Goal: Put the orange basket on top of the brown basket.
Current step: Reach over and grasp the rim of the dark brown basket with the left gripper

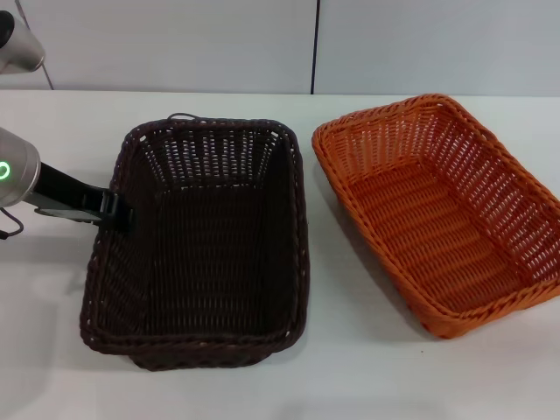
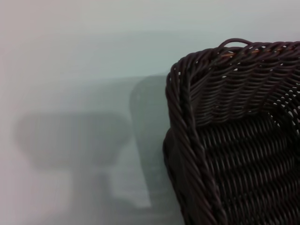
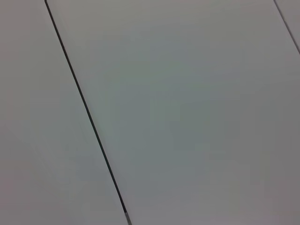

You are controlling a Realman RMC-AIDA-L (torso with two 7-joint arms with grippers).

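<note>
— What are the two baskets made of?
— Both look like woven wicker: the brown basket (image 1: 199, 249) dark with a slight sheen on its braided rim, the orange basket (image 1: 437, 210) bright and ribbed.
— And the rest?
— The table (image 1: 52, 350) is smooth, matt white; the left gripper (image 1: 118, 210) looks like black plastic.

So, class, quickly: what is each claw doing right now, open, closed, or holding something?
Left claw: at the left rim of the brown basket; open or closed cannot be told.
Right claw: not in view; the orange basket sits untouched.
</note>
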